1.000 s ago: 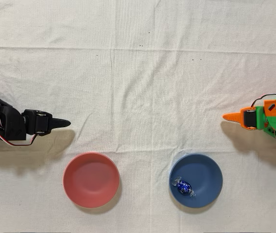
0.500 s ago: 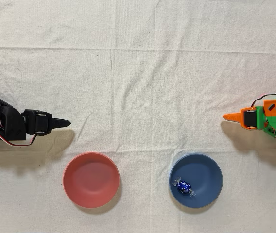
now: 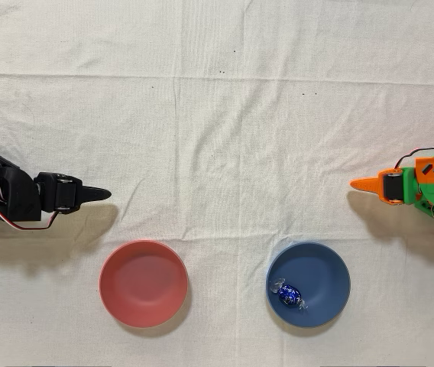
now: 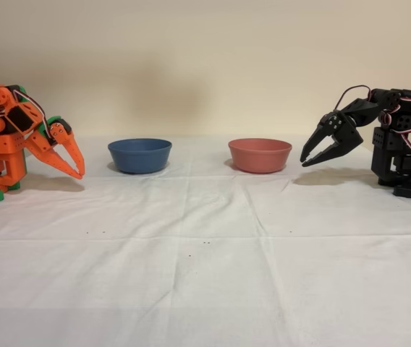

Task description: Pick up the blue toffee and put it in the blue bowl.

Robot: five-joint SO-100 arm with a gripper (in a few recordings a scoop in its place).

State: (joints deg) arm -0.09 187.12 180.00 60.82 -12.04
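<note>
Orange two-finger gripper [image 4: 75, 163] is shut, empty, folded back well apart from the shallow matte blue bowl [image 3: 331, 264]. Foil-wrapped blue toffee [image 3: 289, 293] lies inside that bowl — placement judged complete; nothing further required. Pinkish-red bowl [image 3: 143, 283] and idle black arm [image 4: 379, 134] obstruct nothing.

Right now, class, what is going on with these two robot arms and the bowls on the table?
Nothing is being handled. The small toffee in shiny blue foil lies inside the round matte blue bowl, beside an empty pinkish-red bowl. The orange arm's gripper hangs apart from the bowls, holding nothing, with its fingertips closed together. A black arm stands idle.
</note>
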